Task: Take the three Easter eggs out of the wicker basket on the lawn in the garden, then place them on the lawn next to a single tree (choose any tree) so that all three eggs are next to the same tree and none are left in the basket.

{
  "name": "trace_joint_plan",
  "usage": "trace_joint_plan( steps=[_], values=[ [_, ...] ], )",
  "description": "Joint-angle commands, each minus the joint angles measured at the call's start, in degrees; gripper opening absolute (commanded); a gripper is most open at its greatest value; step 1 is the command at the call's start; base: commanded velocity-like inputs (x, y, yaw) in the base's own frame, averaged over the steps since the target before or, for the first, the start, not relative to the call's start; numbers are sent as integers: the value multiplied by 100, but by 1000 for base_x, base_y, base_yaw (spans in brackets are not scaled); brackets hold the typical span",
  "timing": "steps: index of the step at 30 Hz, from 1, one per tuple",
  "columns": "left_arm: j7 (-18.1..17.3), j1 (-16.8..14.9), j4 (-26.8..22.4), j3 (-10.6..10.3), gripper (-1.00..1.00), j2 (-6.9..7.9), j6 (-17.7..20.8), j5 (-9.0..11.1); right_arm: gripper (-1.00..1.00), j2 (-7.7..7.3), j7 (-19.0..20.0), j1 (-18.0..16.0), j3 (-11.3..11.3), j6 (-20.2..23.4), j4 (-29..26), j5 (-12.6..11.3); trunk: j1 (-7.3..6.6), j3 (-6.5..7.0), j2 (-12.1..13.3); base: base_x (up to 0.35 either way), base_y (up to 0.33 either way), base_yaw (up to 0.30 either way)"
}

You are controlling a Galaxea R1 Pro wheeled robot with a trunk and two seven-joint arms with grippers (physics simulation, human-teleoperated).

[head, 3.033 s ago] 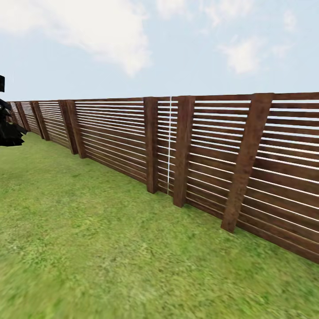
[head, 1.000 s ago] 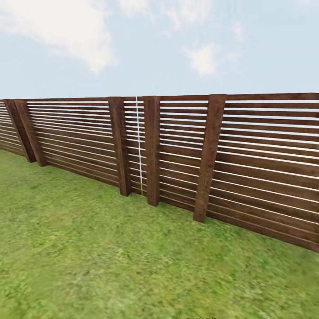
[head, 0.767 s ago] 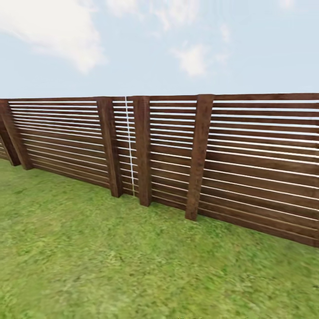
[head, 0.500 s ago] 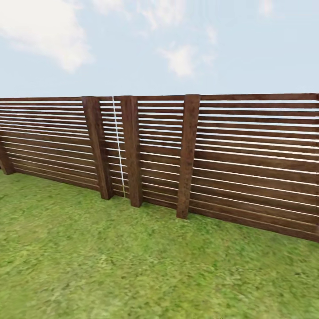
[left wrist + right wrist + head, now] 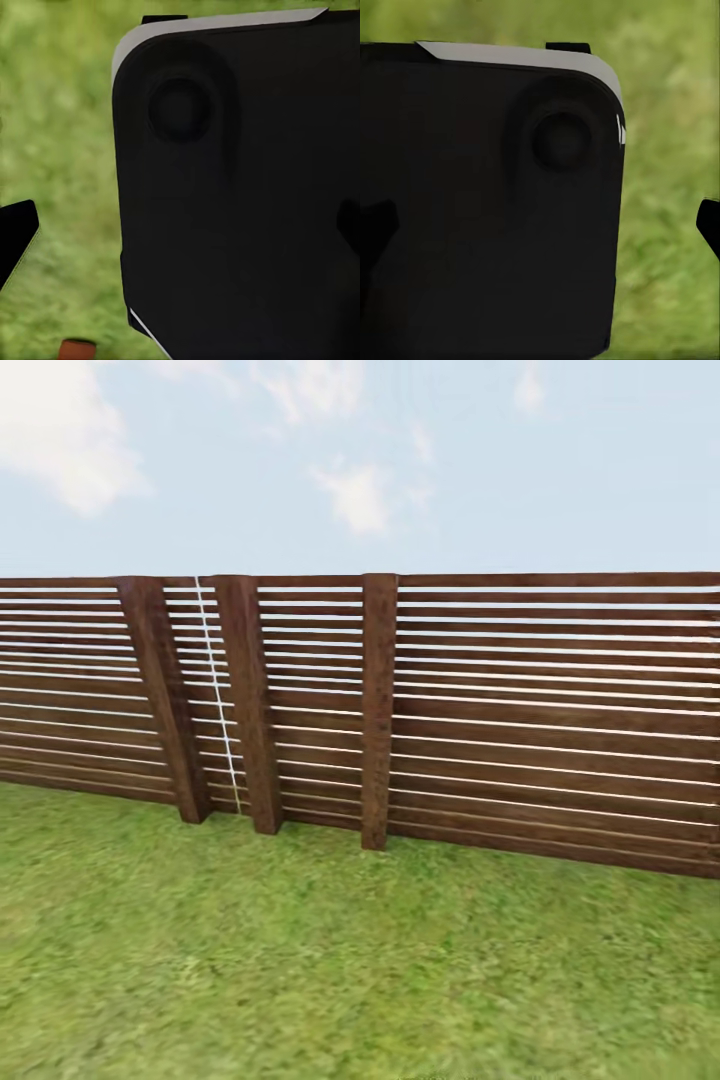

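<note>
Head view: the lawn [image 5: 330, 970] covers the foreground. A brown slatted wooden fence [image 5: 520, 720] on three thick posts crosses the scene under a cloudy sky [image 5: 400, 450].

Left wrist view: a black robot body panel [image 5: 240, 195] blocks most of the blurred grass. End effector state cannot be determined.

Right wrist view: a similar black panel [image 5: 487, 202] stands before grass. End effector state cannot be determined.

Head camera level toward the fence [image 5: 450, 710] across the lawn [image 5: 300, 960]; wrist cameras close against black robot body [image 5: 247, 202] (grass shared).

brown slatted fence [image 5: 450, 710] under cloudy sky [image 5: 400, 460].
</note>
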Motion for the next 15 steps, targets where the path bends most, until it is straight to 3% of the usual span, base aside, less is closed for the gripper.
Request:
trace_joint_plan(
  steps=[1, 15],
  values=[
    [-1, -2, 1, -1, 100, 1, -25, -7, 100, 1, 2, -5, -2, -20, 8, 5, 0, -6, -3, 0, 0, -294],
    [1, -2, 8, -1, 100, 2, -229, -15, 100, 5, 2, -5, 0, -22, 8, 5, 0, -6, -3, 0, 0, -294]
  ],
)
